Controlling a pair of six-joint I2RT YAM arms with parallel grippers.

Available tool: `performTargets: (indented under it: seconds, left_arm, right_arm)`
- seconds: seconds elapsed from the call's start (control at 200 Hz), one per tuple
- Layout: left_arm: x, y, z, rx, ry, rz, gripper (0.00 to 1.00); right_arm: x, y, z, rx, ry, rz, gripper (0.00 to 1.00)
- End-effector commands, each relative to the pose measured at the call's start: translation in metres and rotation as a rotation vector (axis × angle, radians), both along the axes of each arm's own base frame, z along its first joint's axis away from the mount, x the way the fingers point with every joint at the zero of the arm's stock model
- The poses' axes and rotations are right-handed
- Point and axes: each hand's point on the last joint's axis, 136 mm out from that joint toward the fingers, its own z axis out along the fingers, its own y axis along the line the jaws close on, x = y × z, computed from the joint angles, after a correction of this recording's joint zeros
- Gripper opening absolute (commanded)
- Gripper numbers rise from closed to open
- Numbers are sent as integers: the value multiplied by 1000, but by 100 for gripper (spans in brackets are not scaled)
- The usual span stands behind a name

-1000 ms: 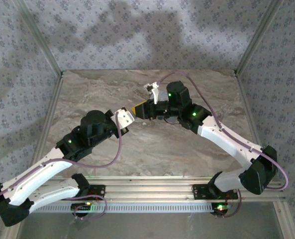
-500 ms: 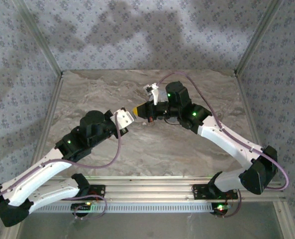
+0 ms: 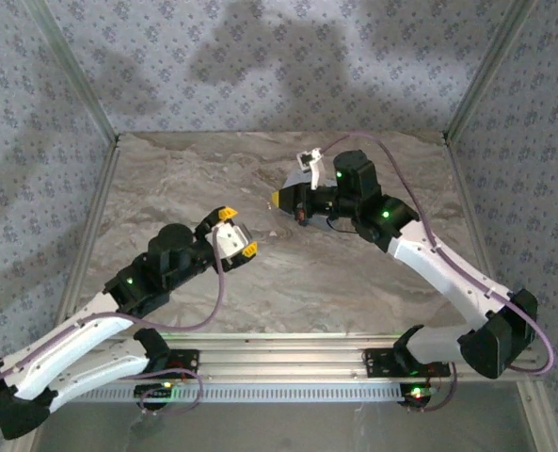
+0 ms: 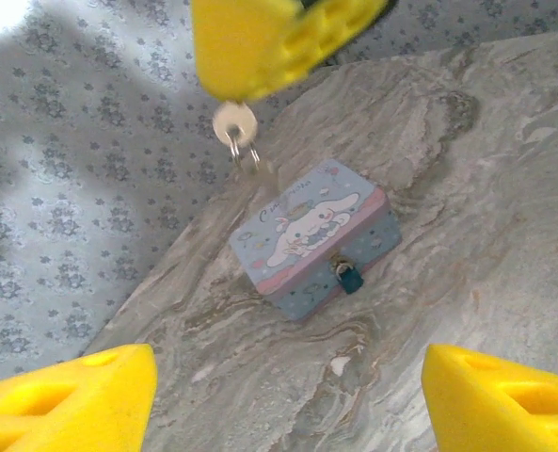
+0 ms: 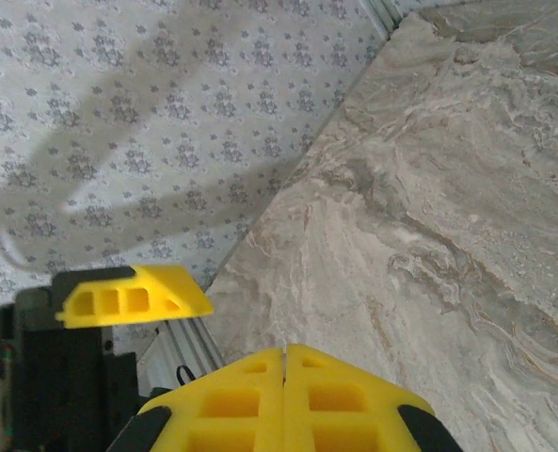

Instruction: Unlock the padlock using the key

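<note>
The left arm reaches forward over the desk [image 3: 184, 179], its pincer [image 3: 238, 232] spread wide. The right arm bends inward, its pincer [image 4: 269, 38] clamped on the key [image 4: 233, 123]. The teal padlock [image 4: 350, 278] hangs on the front of the pale blue tin [image 4: 297, 231], ahead of the left pincer and apart from the key.

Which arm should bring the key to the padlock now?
Left. The right gripper is shut on the key, high above the desk. The left gripper is open and empty, facing the key's bow.
</note>
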Motion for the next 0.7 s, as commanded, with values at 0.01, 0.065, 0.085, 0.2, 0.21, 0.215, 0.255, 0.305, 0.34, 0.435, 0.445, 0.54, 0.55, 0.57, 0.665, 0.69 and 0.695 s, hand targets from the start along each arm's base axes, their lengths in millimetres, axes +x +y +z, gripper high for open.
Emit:
performTargets:
  seconds: [0.01,0.065,0.085,0.2,0.21,0.215,0.255,0.305,0.34,0.435,0.445,0.54,0.55,0.57,0.665,0.69,0.695]
  left_arm:
    - [-5,-7,14,-69,-49,-56,72]
    - [-4,-11,15,-77,-54,-63,70]
    - [-3,-12,16,-79,-56,-65,69]
    - [3,-25,21,-85,-74,-87,66]
    - [4,-26,22,-86,-75,-90,66]
    - [4,-27,21,-85,-76,-90,66]
    - [8,-33,22,-81,-78,-99,66]
    - [13,-40,22,-74,-76,-103,65]
    - [17,-45,21,-71,-72,-105,65]
    - [25,-57,22,-71,-69,-112,63]
    - [26,-58,22,-72,-69,-112,63]
    - [35,-63,26,-84,-88,-94,62]
    - [37,-64,26,-84,-89,-90,62]
    - [40,-64,27,-87,-93,-80,62]
    - [51,-64,30,-88,-99,-41,62]
    - [54,-64,32,-89,-100,-34,62]
    - [54,-64,32,-90,-100,-34,62]
  right_arm:
    - [-2,-9,-1,1,48,-36,0]
    - [0,-11,-2,1,68,-53,0]
    - [1,-12,-3,-1,78,-62,0]
    - [5,-17,-10,-12,141,-113,0]
    - [5,-18,-10,-12,145,-117,0]
    - [5,-18,-10,-11,147,-118,0]
    - [6,-19,-13,-12,164,-131,0]
    - [8,-21,-15,-12,189,-151,0]
    - [9,-22,-17,-11,206,-164,0]
    - [11,-24,-21,-5,247,-196,0]
    - [11,-24,-22,-4,251,-199,0]
    - [12,-25,-26,-6,273,-220,0]
    - [12,-25,-25,-6,272,-221,0]
    - [12,-25,-25,-6,272,-220,0]
    - [12,-25,-29,-22,278,-233,0]
    - [12,-26,-31,-27,288,-242,0]
    - [12,-26,-31,-27,289,-243,0]
